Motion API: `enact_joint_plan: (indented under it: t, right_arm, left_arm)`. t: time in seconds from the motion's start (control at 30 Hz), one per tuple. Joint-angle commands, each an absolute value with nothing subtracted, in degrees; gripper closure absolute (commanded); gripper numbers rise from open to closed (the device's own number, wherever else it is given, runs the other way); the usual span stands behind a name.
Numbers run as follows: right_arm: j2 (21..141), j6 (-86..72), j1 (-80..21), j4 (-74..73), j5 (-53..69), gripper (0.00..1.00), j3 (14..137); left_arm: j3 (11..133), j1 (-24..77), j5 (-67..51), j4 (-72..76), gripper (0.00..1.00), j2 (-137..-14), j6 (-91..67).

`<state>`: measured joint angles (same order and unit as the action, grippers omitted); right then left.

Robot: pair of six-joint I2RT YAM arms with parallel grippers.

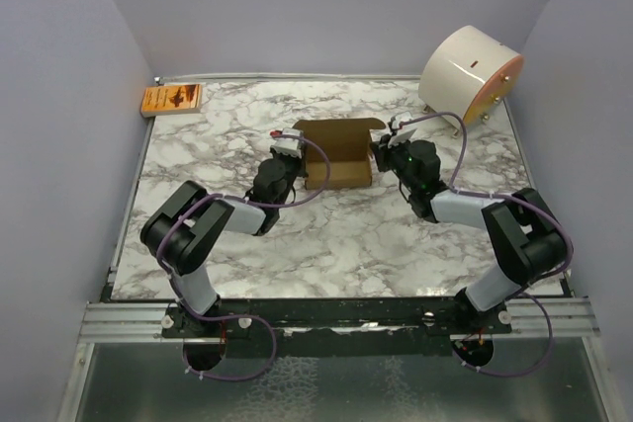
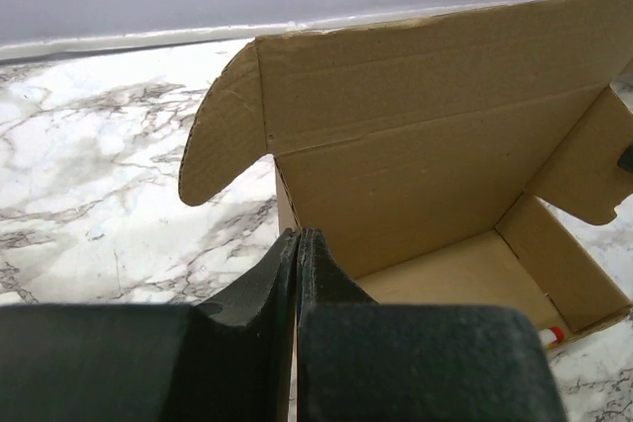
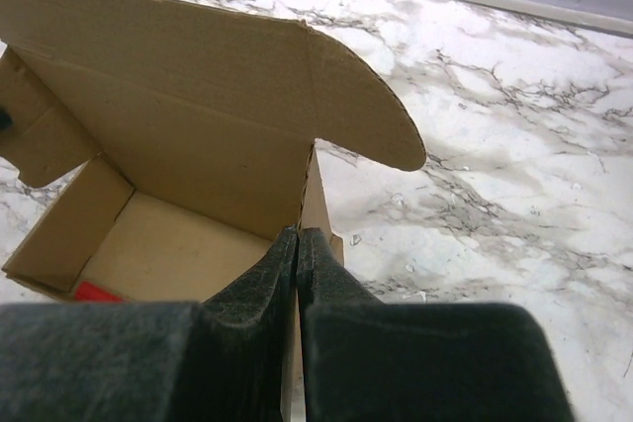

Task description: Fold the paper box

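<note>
The paper box (image 1: 336, 152) is a small brown carton in the middle of the marble table, open at the top with its lid panel (image 2: 425, 76) upright at the back. Rounded tabs stick out from both ends of the lid, one in the left wrist view (image 2: 223, 130) and one in the right wrist view (image 3: 366, 106). My left gripper (image 2: 297, 236) is shut on the box's left side wall, one finger inside and one outside. My right gripper (image 3: 299, 234) is pinched shut the same way on the right side wall. Seen from above, the left gripper (image 1: 300, 157) and the right gripper (image 1: 378, 155) flank the box.
A small orange printed packet (image 1: 171, 99) lies at the table's far left corner. A big white cylinder (image 1: 471, 74) lies on its side at the far right corner. Grey walls close in the table on three sides. Purple cables loop beside both arms.
</note>
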<state>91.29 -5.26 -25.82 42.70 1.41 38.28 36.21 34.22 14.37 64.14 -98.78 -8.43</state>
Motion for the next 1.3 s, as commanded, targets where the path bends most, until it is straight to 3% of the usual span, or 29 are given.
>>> enact_joint_plan:
  t: [0.0, 1.27]
  right_arm:
    - [92.77, -7.26, -27.23, 45.32, 2.0, 0.98, 38.18]
    - [87.43, -5.83, -29.18, 30.85, 1.77, 0.93, 34.5]
  left_arm:
    - [35.68, 35.16, 8.98, 67.75, 1.0, -100.32, -8.81]
    - [27.85, 35.42, 6.59, 66.11, 1.0, -97.54, -10.16]
